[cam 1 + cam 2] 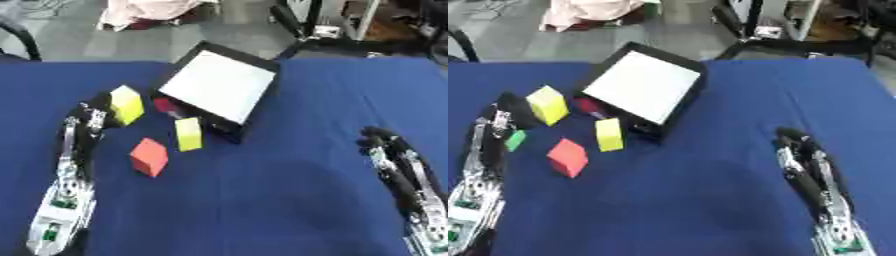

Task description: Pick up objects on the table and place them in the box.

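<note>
A black box [260, 102] with a white floor stands at the table's back middle. My left hand [90, 119] lies against the left side of a yellow cube [127, 104]; it holds nothing. A small green block [515, 140] shows beside that hand's fingers. A red cube [149, 156] and a yellow-green block [188, 133] lie in front of the box. A small dark red piece [164, 105] sits at the box's left wall. My right hand [796, 145] rests open at the lower right, holding nothing.
The table is covered with a blue cloth [280, 190]. Beyond its far edge are black chair legs [293, 22] and a pink bundle [144, 12] on the grey floor.
</note>
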You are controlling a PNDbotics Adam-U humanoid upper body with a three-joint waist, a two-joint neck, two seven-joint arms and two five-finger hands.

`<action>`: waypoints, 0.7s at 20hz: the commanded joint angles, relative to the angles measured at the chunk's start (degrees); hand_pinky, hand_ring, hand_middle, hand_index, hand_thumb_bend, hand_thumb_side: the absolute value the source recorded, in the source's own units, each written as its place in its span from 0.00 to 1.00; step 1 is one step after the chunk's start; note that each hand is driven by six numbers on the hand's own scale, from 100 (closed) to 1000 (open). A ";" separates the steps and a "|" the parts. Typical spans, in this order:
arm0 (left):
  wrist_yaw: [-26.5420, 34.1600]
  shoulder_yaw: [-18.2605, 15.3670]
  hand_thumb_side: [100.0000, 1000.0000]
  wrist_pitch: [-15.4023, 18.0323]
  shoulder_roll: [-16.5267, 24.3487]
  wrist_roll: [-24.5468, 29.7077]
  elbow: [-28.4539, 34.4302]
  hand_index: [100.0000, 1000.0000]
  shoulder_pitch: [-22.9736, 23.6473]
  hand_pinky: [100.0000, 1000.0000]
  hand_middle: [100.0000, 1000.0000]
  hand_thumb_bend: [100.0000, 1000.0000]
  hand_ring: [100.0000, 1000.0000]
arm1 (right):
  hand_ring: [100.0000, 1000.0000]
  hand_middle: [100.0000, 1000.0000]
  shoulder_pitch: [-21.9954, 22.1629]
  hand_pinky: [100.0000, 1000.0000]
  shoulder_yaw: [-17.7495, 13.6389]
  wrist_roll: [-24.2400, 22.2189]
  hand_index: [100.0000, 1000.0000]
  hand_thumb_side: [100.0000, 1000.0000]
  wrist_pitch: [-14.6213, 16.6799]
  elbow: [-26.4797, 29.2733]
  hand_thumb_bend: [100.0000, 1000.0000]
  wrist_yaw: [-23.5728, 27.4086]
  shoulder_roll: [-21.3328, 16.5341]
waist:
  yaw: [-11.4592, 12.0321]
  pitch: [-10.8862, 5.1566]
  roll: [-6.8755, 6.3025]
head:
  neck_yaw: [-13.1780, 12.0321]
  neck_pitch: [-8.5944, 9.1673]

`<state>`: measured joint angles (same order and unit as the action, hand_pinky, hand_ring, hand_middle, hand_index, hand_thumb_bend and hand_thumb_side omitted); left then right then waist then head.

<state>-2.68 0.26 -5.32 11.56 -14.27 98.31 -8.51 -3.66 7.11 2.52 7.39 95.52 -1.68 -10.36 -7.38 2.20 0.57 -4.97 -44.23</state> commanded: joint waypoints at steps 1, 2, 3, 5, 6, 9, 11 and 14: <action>-2.36 -0.82 0.72 -1.83 5.10 -0.01 1.77 0.66 -2.01 0.60 0.43 0.80 0.43 | 0.75 0.74 -0.43 0.77 -0.15 0.04 0.78 0.54 -0.01 1.14 0.00 -0.05 -0.73 | -0.10 -0.45 0.50 | 0.00 0.11; -3.40 -0.87 0.71 -2.69 7.06 0.27 1.92 0.67 -2.61 0.60 0.44 0.81 0.44 | 0.75 0.74 -0.41 0.77 -0.15 0.03 0.78 0.54 -0.02 1.11 0.00 -0.07 -0.77 | -0.14 -0.50 0.44 | 0.01 0.11; -4.67 -0.87 0.71 -3.68 8.99 0.79 2.03 0.68 -3.18 0.61 0.45 0.81 0.45 | 0.75 0.74 -0.40 0.77 -0.13 0.01 0.78 0.54 -0.02 1.10 0.00 -0.08 -0.81 | -0.18 -0.54 0.38 | 0.03 0.11; -7.14 -0.68 0.69 -5.73 13.34 2.77 2.15 0.69 -4.29 0.62 0.46 0.81 0.46 | 0.75 0.74 -0.37 0.77 -0.10 -0.02 0.78 0.54 -0.02 1.05 0.00 -0.11 -0.89 | -0.29 -0.60 0.26 | 0.09 0.11; -8.39 -0.39 0.67 -6.61 15.97 4.32 2.17 0.71 -4.86 0.64 0.48 0.80 0.48 | 0.75 0.74 -0.36 0.77 -0.08 -0.04 0.78 0.54 -0.02 1.02 0.00 -0.13 -0.96 | -0.36 -0.63 0.17 | 0.13 0.11; -12.65 0.96 0.64 -7.87 24.42 11.22 1.66 0.76 -6.73 0.68 0.54 0.77 0.52 | 0.75 0.74 -0.27 0.77 -0.06 -0.04 0.78 0.54 -0.03 0.91 0.00 -0.20 -1.19 | -0.53 -0.77 -0.13 | 0.29 0.11; -16.02 2.39 0.59 -7.47 30.01 17.48 0.67 0.80 -8.33 0.71 0.59 0.76 0.56 | 0.75 0.74 -0.18 0.77 0.03 -0.10 0.78 0.54 -0.02 0.83 0.00 -0.25 -1.38 | -0.69 -0.91 -0.38 | 0.38 0.11; -20.28 4.78 0.52 -5.56 36.27 26.97 -1.89 0.85 -11.50 0.73 0.64 0.74 0.59 | 0.75 0.74 -0.06 0.77 0.21 -0.26 0.78 0.54 -0.01 0.70 0.00 -0.30 -1.62 | -0.93 -1.10 -0.67 | 0.39 0.11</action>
<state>-21.13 4.57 -11.45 43.38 9.26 96.71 -18.98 -3.44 7.26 2.34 7.33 95.52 -1.69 -10.82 -8.24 2.13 0.54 -4.65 -44.23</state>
